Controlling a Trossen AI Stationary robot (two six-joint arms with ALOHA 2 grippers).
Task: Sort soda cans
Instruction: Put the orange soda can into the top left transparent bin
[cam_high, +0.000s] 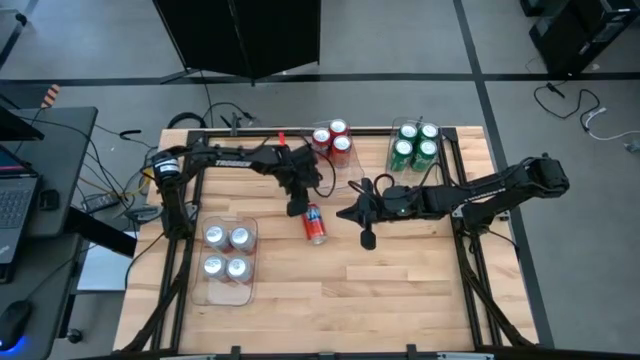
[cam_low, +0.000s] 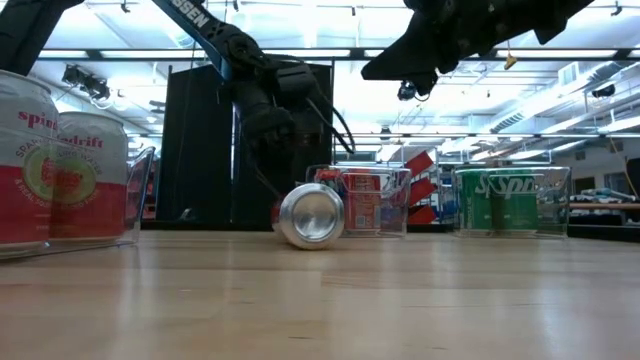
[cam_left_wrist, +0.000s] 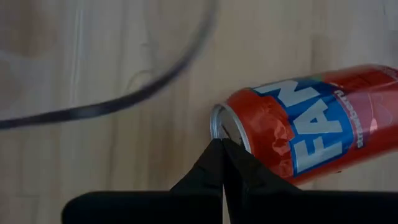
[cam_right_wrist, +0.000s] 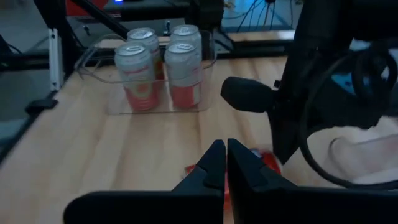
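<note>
Wooden tabletop (cam_high: 400, 290) carries three clear bins: four silver cans (cam_high: 227, 252) reading "Spindrift", three red cans (cam_high: 333, 139), and four green cans (cam_high: 415, 144). One red can (cam_high: 315, 224) lies on its side mid-table, lettered "FAN" with small "strawberry" text. Left end effector (cam_high: 297, 207) hovers just beside its top, fingers closed and empty. Right end effector (cam_high: 366, 238), also closed and empty, hangs near the can's other side.

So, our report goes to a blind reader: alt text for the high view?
A red can lies on its side mid-table, between the shut left gripper and right gripper. Clear bins hold silver cans, red cans and green cans.
</note>
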